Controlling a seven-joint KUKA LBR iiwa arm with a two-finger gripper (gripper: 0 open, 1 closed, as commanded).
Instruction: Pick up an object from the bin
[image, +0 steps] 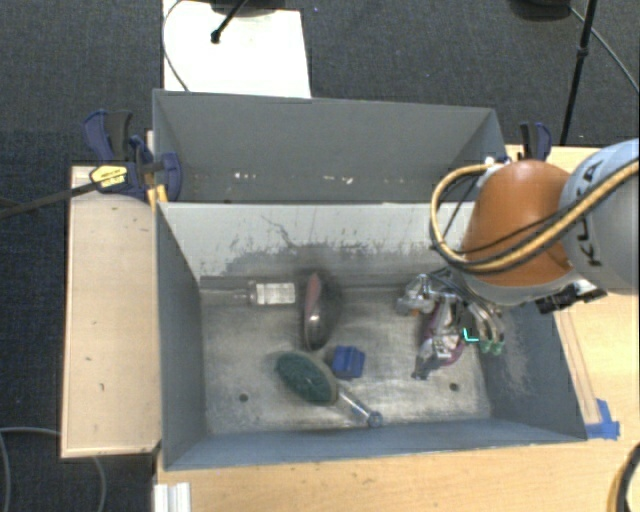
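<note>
The gripper (437, 352) hangs low over the right of the bin (180, 330) floor; whether it is open or closed cannot be told. To its left lies one small blue block (347, 361), just beside one dark green round brush (304, 378). Behind them lie one dark oval piece (315, 312) and one pale little bottle (270, 293).

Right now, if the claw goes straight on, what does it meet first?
Likely the purple object right at its fingers; the claw hangs well apart from the blue block and green brush, though depth is unclear.
</note>
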